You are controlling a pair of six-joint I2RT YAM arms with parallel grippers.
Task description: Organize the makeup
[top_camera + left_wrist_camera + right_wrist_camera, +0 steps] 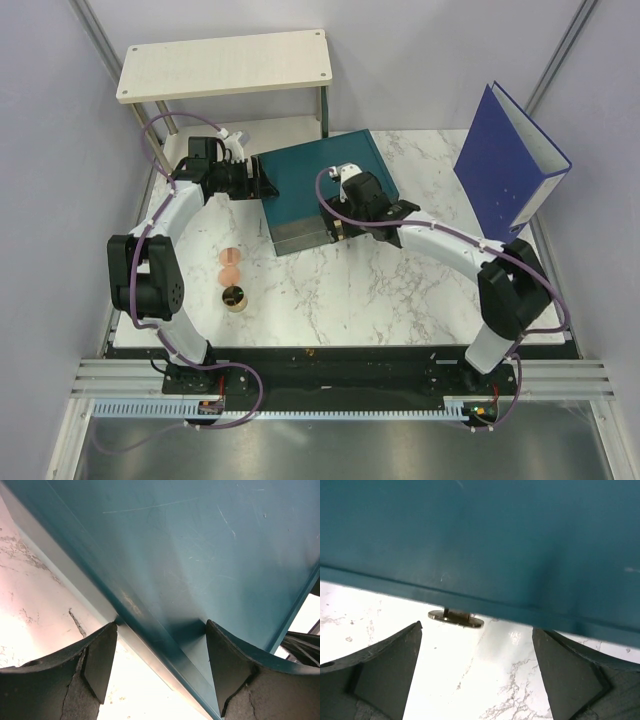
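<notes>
Left hand [161, 625] and right hand [476, 627] both reach inward, seemingly spread wide.

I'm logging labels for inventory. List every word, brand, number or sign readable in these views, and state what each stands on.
None can be read.
The teal drawer box, blue binder, white shelf, peach discs and gold-rimmed pot show no legible lettering.
Any print on the makeup is too small to tell.
The wrist views show just the box's plain surface, its metal pull, the gripper fingers and the marble table.

Teal drawer box [320, 185] sits on the marble desk [380, 290]. Blue ring binder [510, 165] stands upright, well right of the box. White shelf [225, 62] stands behind the box, to its left.
</notes>
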